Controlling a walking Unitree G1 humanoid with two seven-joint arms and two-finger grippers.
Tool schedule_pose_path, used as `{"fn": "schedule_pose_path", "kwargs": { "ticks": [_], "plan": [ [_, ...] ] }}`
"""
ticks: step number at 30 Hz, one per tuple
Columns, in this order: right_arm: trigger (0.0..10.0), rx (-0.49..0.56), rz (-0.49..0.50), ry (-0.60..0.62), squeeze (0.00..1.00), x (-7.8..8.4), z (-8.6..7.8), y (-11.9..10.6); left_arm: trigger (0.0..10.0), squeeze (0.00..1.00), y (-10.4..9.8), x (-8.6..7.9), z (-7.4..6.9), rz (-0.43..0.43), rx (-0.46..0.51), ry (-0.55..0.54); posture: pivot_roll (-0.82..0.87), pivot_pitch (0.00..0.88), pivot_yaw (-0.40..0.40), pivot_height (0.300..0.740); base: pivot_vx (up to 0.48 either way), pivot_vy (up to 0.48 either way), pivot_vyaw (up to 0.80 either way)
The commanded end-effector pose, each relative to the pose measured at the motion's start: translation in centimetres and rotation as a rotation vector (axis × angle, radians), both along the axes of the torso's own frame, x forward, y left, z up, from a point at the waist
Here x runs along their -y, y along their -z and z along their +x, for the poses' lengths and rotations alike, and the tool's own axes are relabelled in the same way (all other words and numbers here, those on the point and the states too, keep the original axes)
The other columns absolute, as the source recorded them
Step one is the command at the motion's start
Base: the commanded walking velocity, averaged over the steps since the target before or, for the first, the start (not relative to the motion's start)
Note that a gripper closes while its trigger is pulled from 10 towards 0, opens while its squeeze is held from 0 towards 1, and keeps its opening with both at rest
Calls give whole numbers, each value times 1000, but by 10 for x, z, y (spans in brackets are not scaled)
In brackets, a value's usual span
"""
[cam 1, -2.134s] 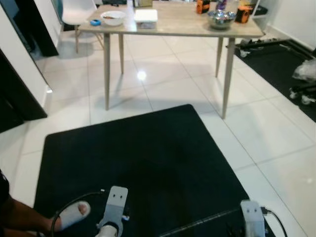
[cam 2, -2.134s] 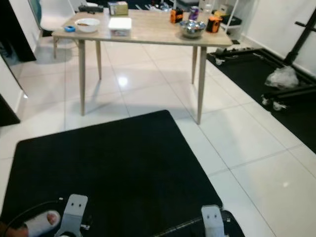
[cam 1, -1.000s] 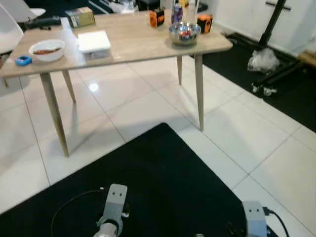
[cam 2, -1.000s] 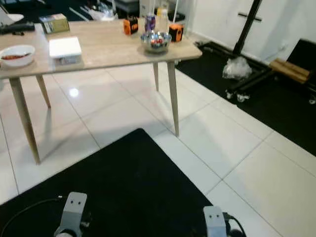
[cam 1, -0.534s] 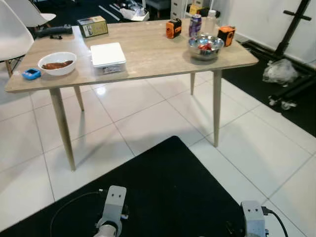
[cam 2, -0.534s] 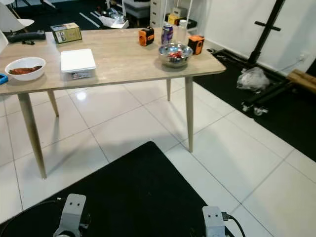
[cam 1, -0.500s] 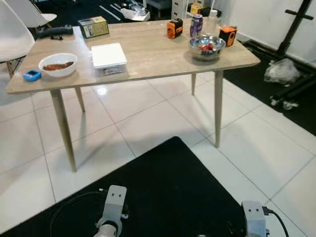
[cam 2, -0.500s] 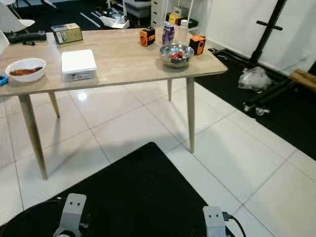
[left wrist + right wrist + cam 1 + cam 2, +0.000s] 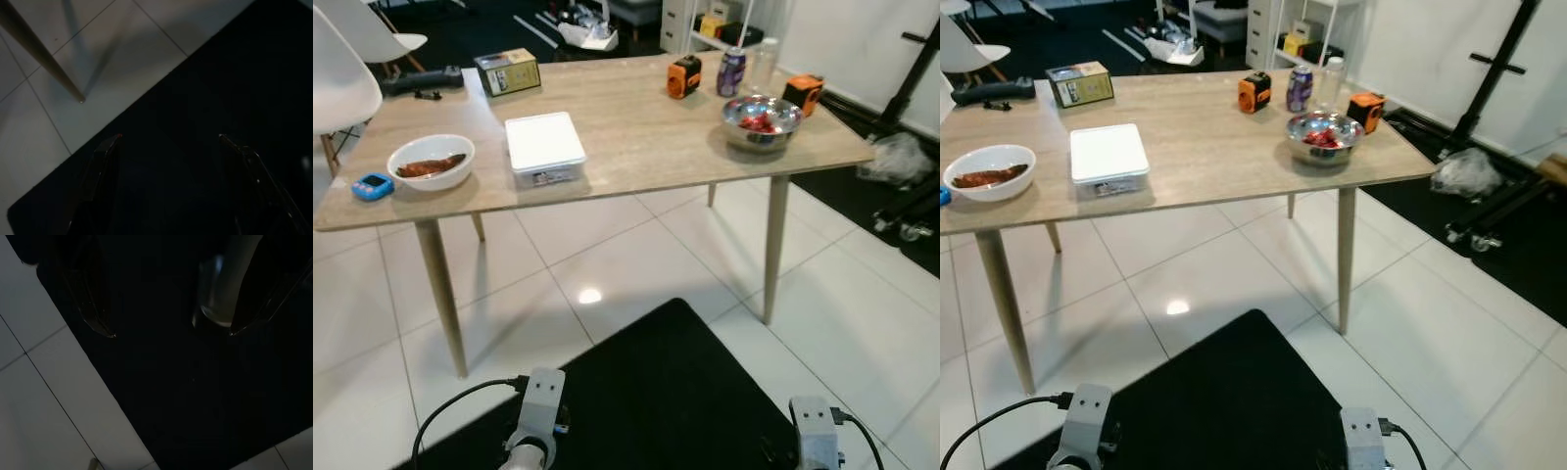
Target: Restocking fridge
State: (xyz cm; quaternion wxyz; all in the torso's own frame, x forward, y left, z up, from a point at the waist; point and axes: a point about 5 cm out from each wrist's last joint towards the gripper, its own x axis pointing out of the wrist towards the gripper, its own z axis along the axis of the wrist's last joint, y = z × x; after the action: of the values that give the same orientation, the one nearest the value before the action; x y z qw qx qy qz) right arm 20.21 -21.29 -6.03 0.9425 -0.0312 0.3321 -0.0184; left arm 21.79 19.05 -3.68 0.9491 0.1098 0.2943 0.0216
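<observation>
A wooden table (image 9: 636,147) stands ahead. On it are a white lidded container (image 9: 544,147), a white bowl of food (image 9: 431,162), a steel bowl of red items (image 9: 762,110), a purple can (image 9: 731,71), a clear bottle (image 9: 765,54) and a cardboard box (image 9: 508,71). Both arms hang low, their wrists at the bottom edge of the eye views. In the left wrist view my left gripper (image 9: 168,139) is open over the black mat (image 9: 234,73). My right gripper (image 9: 171,334) is open too, above the mat's edge, with nothing between its fingers.
I stand on a black mat (image 9: 675,392) on white tile. Table legs (image 9: 440,294) rise just beyond it. White chairs (image 9: 342,88) sit at the left. At the right lie a plastic bag (image 9: 901,157) and wheeled gear on a dark mat. Two orange devices (image 9: 682,76) and a blue gadget (image 9: 373,185) share the table.
The camera has moved forward, so the table now looks nearer and larger. A person's foot seen at the mat's left has dropped out of view. Both arms hang as before.
</observation>
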Motion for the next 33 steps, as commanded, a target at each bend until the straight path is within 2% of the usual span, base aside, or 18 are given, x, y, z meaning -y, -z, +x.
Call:
{"fn": "schedule_pose_path", "kwargs": {
  "ticks": [1,26,33],
  "plan": [
    [10000,-24,-4,15,35,4,-6,3,10000,0,4,3,-5,-5,-23,4,-98,151,0,717,439,0,0],
    [10000,-24,-13,5,43,5,-3,2,10000,0,5,2,-6,8,-28,2,-90,139,-6,717,429,0,0],
    [10000,-21,-13,2,35,5,-2,1,10000,0,6,2,-7,8,-22,0,-91,138,-6,717,0,0,0]
  ]
}}
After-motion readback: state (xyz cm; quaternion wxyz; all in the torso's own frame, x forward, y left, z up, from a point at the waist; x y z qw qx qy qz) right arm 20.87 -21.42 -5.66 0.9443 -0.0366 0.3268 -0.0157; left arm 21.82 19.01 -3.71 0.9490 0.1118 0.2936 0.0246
